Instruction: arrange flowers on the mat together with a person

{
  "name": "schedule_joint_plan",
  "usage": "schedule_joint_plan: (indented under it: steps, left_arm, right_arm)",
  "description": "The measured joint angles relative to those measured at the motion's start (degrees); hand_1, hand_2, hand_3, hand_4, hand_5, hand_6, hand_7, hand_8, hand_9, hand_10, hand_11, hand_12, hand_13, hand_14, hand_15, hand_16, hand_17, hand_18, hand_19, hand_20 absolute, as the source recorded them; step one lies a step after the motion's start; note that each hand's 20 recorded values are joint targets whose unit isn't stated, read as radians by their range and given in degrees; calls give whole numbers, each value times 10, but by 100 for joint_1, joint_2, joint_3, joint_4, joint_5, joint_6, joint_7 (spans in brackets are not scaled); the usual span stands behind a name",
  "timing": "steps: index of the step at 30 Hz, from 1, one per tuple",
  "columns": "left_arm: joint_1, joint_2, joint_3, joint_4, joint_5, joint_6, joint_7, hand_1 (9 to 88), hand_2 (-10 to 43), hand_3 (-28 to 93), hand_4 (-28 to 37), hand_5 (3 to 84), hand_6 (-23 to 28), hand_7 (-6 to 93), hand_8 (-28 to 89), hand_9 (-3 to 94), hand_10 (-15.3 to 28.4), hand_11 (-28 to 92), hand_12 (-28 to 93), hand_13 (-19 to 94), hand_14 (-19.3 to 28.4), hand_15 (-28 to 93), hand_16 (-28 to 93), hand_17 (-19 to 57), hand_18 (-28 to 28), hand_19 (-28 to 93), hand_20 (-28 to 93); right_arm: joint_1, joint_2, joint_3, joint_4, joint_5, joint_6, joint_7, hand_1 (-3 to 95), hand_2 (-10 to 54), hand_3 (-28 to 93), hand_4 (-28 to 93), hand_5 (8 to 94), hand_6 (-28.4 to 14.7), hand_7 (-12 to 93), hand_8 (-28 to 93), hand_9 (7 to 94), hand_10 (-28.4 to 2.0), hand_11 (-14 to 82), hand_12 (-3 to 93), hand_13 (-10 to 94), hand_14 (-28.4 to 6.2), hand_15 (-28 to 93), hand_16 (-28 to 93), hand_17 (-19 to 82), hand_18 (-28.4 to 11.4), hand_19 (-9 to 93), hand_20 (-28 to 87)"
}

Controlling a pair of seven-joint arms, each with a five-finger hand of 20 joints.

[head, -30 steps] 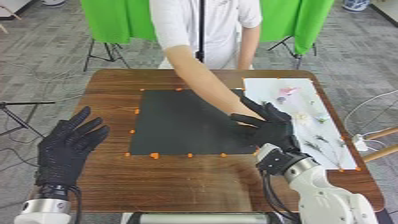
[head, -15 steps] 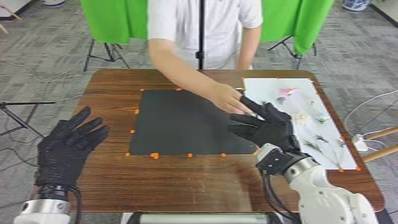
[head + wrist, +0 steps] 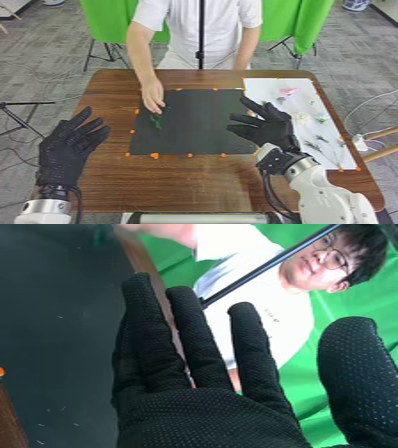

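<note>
In the head view, my left hand (image 3: 69, 145) is over the table's left side, left of the black mat (image 3: 200, 132), its fingers spread. My right hand (image 3: 269, 132) is between the mat's right edge and the white sheet (image 3: 259, 89), open and holding nothing. A person's hand (image 3: 152, 96) holds a green sprig (image 3: 157, 120) at the mat's upper left. On the sheet lie a pink flower (image 3: 287, 92), a pale flower (image 3: 302, 119) and green sprigs (image 3: 313, 146). In the right wrist view, my right hand (image 3: 204, 416) has straight fingers and the thumb apart, beside the dark mat (image 3: 62, 334).
The brown wooden table (image 3: 204, 185) extends in front of the mat. Orange markers (image 3: 155, 156) line the mat's edges. The person's forearm (image 3: 142, 57) reaches over the table's far edge.
The person's hand has moved from beside my right hand to the mat's upper left, where a green sprig now shows. My two hands have stayed nearly still.
</note>
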Motion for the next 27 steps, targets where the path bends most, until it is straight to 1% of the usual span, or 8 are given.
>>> schedule_joint_plan:
  steps: [16,27]
  left_arm:
    - [20,10,17,-5,-5,20,38,221,99,753,-282,388,119,101,-83,372,234,252,96,326,284,509,-127,0,284,806,-283]
    - [22,24,30,-5,-10,33,57,221,99,752,-282,388,119,101,-83,373,234,251,96,327,284,510,-127,0,284,806,-283]
  right_arm:
    - [20,47,15,-5,-11,31,-37,99,148,864,-283,396,-9,95,-112,491,-213,139,114,402,-237,410,84,43,-186,538,154]
    - [32,223,15,-72,-207,412,-280,108,143,867,-283,400,-10,101,-116,503,-215,156,115,415,-233,446,79,49,-186,543,155]
